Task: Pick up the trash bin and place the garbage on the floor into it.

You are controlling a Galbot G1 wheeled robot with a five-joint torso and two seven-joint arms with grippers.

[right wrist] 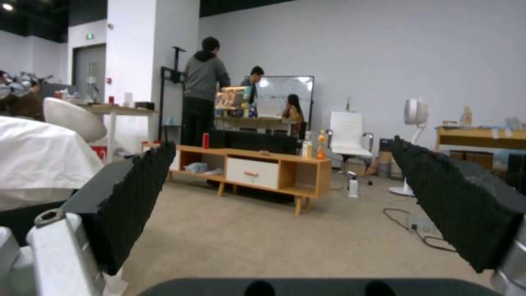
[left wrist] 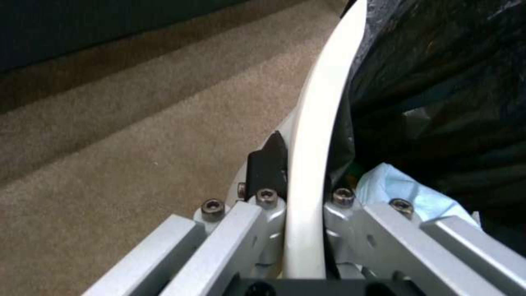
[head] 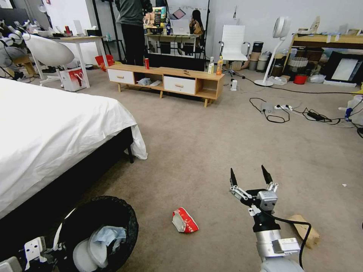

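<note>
The left end effector (left wrist: pixel 304 205) pinches the white rim of the trash bin (head: pixel 124 215), one finger outside the wall and one inside against the black liner, a grip that likely lets the bin be carried upright. The left wrist view shows that clamp closely; the head view instead shows a light blue mask (head: pixel 107 236) and white plastic bowls or lids lying in the bin. The right end effector (head: pixel 251 177) hovers with fingers spread wide, beyond and to the right of the bin, empty, above the floor (head: pixel 196 151). A red-white snack packet (head: pixel 184 220) lies just right of the bin; a brown paper bag (head: pixel 306 228) lies farther right.
</note>
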